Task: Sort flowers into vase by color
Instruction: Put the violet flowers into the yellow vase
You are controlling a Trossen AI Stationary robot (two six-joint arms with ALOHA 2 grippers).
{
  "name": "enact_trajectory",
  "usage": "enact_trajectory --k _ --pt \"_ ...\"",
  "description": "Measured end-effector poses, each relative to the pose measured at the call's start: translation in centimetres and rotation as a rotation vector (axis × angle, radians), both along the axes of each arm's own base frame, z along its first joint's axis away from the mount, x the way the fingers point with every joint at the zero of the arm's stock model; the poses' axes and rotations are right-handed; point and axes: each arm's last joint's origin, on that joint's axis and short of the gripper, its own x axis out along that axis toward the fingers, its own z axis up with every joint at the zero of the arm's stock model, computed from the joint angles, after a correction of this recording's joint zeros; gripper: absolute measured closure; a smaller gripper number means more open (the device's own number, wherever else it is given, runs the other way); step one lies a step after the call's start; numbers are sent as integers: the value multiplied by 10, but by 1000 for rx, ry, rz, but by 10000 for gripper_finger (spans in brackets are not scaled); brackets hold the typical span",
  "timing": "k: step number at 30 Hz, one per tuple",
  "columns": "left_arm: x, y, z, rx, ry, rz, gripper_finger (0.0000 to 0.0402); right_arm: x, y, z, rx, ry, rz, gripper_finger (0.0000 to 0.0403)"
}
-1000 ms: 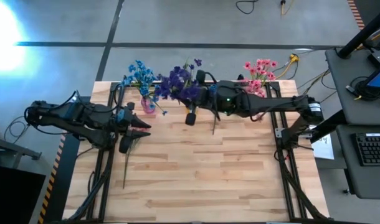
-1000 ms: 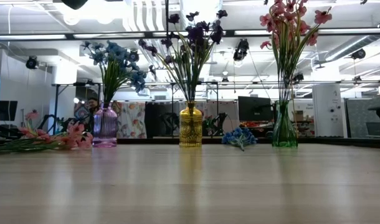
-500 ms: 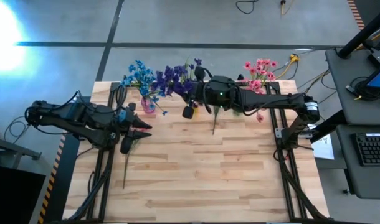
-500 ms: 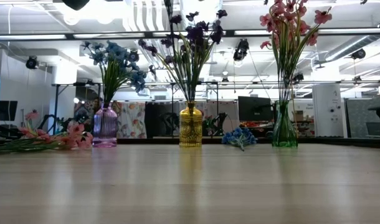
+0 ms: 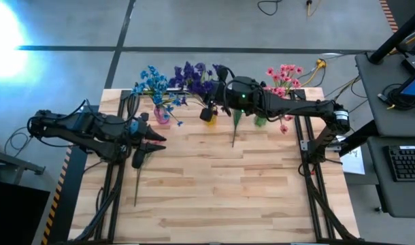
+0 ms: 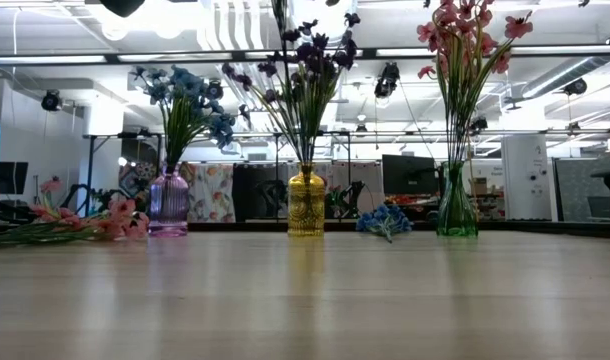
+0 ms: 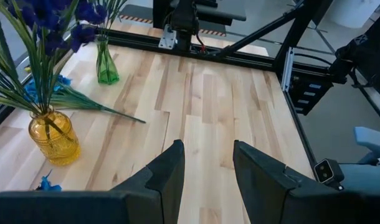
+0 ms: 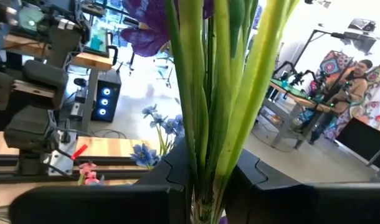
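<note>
Dark purple flowers point(image 5: 190, 71) stand in a yellow vase point(image 6: 306, 201) at the table's far edge, their green stems point(image 8: 205, 112) upright. My right gripper point(image 5: 218, 99) is shut on those stems above the vase. Blue flowers point(image 6: 185, 95) stand in a pink vase point(image 6: 168, 203), and pink flowers point(image 6: 465, 40) in a green vase point(image 6: 456, 208). A blue sprig point(image 6: 385, 220) lies on the table between the yellow and green vases. A pink sprig point(image 6: 80, 225) lies at the left, its stem point(image 5: 136, 180) under my open left gripper point(image 7: 205, 168). My right gripper pinches a bunch of the purple flowers' green stems point(image 8: 209, 168) between its two fingers point(image 8: 171, 174), well below the blossoms. The fingers come level from the table's right side and lie across the stems. The stems stand upright and run down toward the yellow vase's neck.
The three vases stand in a row along the far edge. Black frame rails point(image 5: 115, 184) run along both sides of the wooden table point(image 5: 221, 197). Beyond the table, the right wrist view shows a person point(image 8: 358, 78) in the room.
My right gripper has swung toward the table's far edge, still shut on the purple flowers' stems. The blossoms have gone with it toward the far edge, and the yellow vase below shows uncovered in the high view. The vase has stayed in place.
</note>
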Motion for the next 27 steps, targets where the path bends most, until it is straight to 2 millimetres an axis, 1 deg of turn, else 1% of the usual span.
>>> enact_trajectory --k 11,16,22,27 --pt "8 0 -5 39 31 44 278 -1 -6 -1 14 7 -3 351" --pt "13 1 -8 75 46 106 278 -1 -5 -4 2 25 17 351" --pt "19 1 -18 137 88 142 278 -1 -5 -5 15 34 27 351" --pt "27 -1 -28 151 128 141 278 -2 -7 -7 19 58 23 351"
